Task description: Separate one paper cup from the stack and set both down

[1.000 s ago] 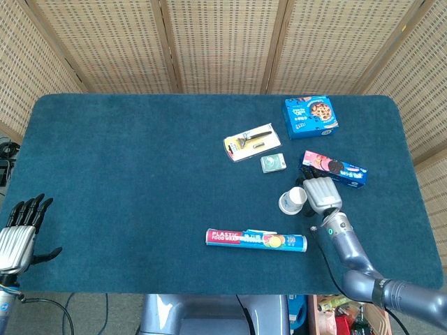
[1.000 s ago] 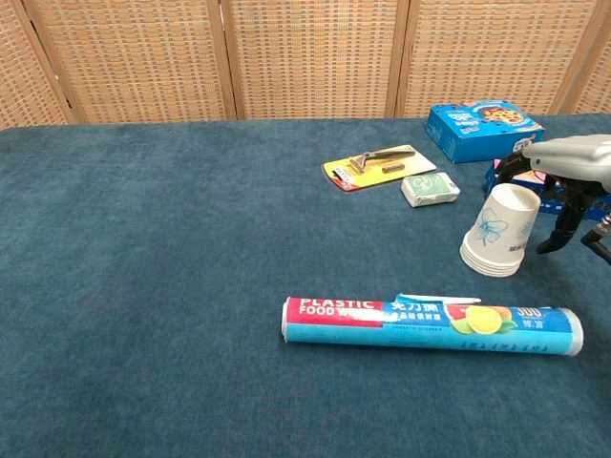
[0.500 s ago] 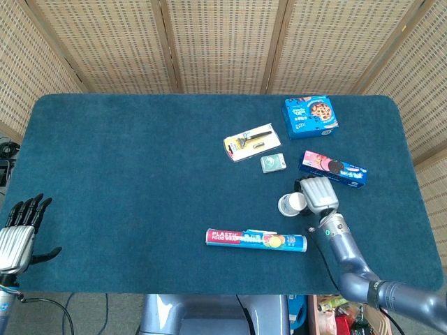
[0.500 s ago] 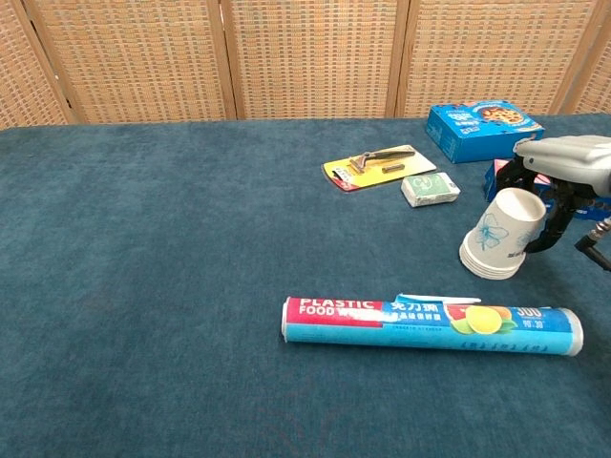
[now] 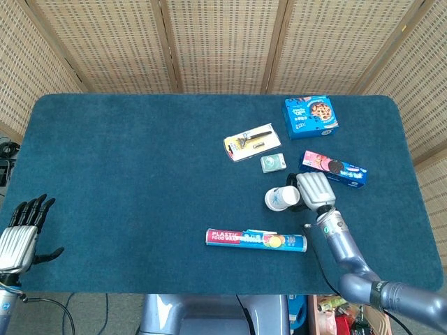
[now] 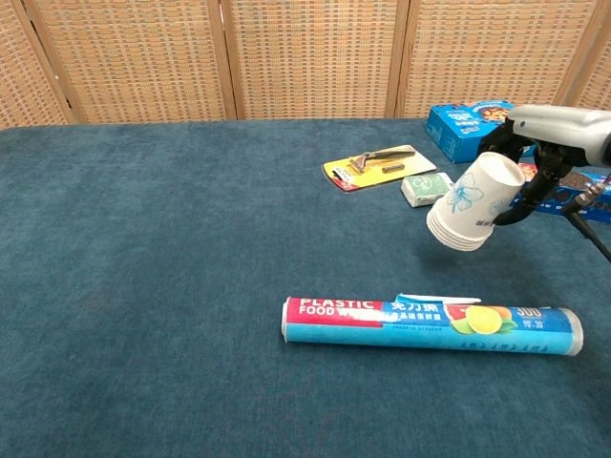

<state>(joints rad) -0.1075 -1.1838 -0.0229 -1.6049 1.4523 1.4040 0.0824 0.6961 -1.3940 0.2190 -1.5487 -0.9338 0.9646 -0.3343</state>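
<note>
The blue table [image 5: 140, 181] carried the food wrap roll [image 6: 430, 323], and the other things lay where they had lain a second before. Above and just behind the roll's right half, the right hand [image 6: 535, 153] had lifted the cup stack [image 6: 470, 202] clear of the cloth and tilted it leftward, fingers wrapped round its closed end. That looked like the pick-up completed, with separation not yet begun. Far left of the roll, the left hand [image 5: 19, 234] stayed idle, fingers spread.
</note>
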